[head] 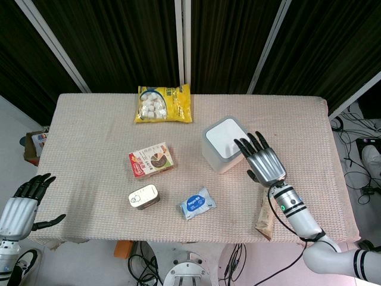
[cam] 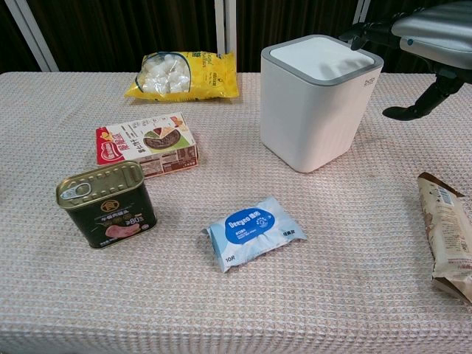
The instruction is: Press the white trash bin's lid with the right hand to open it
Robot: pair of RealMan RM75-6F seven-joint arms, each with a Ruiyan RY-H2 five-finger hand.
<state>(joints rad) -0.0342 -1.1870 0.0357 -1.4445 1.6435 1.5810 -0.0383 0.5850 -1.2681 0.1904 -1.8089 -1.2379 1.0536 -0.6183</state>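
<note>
The white trash bin (head: 221,145) (cam: 316,103) stands right of the table's middle, its grey-rimmed lid (cam: 320,57) down. My right hand (head: 262,158) (cam: 417,33) hovers at the bin's right edge with fingers spread, fingertips (head: 242,143) reaching over the lid's rim; I cannot tell whether they touch it. It holds nothing. My left hand (head: 22,201) hangs off the table's front-left corner, fingers apart and empty, seen only in the head view.
A yellow marshmallow bag (head: 164,103) lies at the back. A red box (head: 151,161), a tin can (head: 144,196) and a blue wipes pack (head: 197,203) sit left of the bin. A brown snack bar (head: 265,215) lies under my right forearm.
</note>
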